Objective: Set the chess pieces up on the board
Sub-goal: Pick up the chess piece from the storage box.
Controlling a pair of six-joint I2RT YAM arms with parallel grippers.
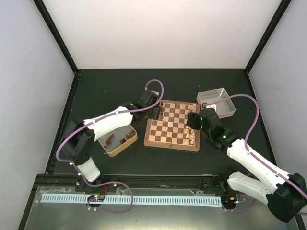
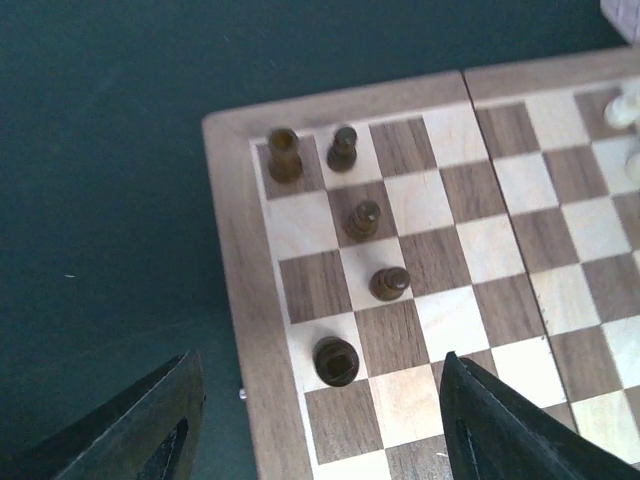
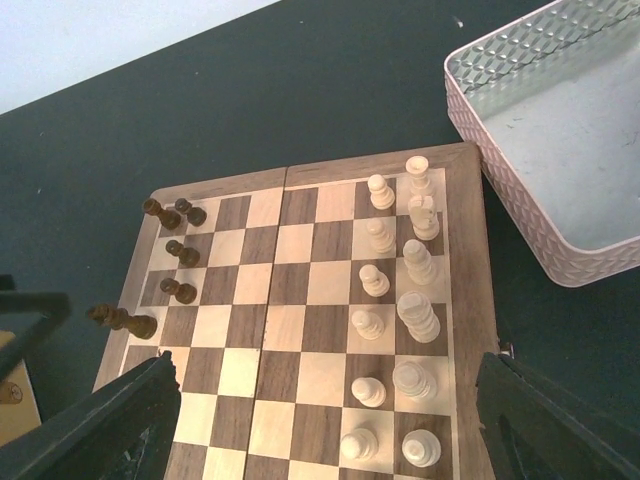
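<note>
- Judging progress from both wrist views, I put the job at partway. The board (image 1: 172, 127) lies open and flat on the dark desk (image 1: 96, 86) between the two arms.
- Five dark chess pieces (image 2: 362, 218) stand on it, all within the two lines of squares nearest one border. Two sit side by side at the corner, and three more are strung along that same edge.
- Pale pieces (image 3: 418, 262) fill most of the opposite side. I count about a dozen, upright in two lines along the edge nearest the silver tin (image 3: 500, 200).
- More dark pieces lie in the gold tin (image 1: 120, 149), near the board's dark side, so I judge that the bulk of that side is left to place.
- My left hand (image 2: 318, 365) hangs over the dark corner with its fingers spread wide and nothing between them.
- My right hand (image 3: 327, 360) looks down on the whole board, equally wide open and holding nothing.
- Which piece is which I cannot tell at this size, so I cannot say whether the five stand on their proper squares.
</note>
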